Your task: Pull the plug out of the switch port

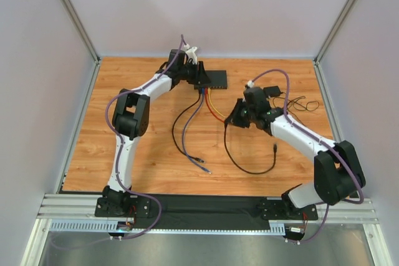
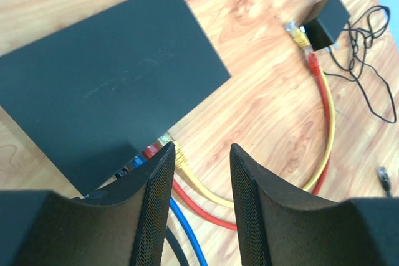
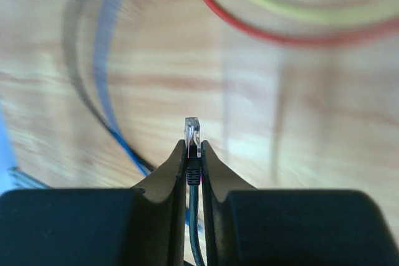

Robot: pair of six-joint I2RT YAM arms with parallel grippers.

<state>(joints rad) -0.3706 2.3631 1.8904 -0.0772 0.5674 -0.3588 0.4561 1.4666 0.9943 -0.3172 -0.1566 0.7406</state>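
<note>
The switch (image 1: pixel 214 79) (image 2: pixel 106 85) is a flat black box at the back of the wooden table. Yellow (image 2: pixel 169 146), red (image 2: pixel 149 151) and blue (image 2: pixel 138 161) plugs sit in its near side. My left gripper (image 1: pixel 199 83) (image 2: pixel 201 157) hovers open over that port side, its fingers (image 2: pixel 159 182) straddling the yellow and red cables without touching them. My right gripper (image 1: pixel 230 121) (image 3: pixel 194 146) is off to the right of the switch, shut on a clear plug (image 3: pixel 192 128) with a black boot. That plug is free of the switch, and its black cable (image 1: pixel 246 167) loops across the table.
A small black power adapter (image 1: pixel 272 91) (image 2: pixel 327 22) with thin tangled wire (image 1: pixel 302 104) lies at the back right. The free ends of the yellow (image 2: pixel 298 34) and red (image 2: pixel 313 61) cables lie beside it. Black and blue cables (image 1: pixel 186 135) trail toward the front.
</note>
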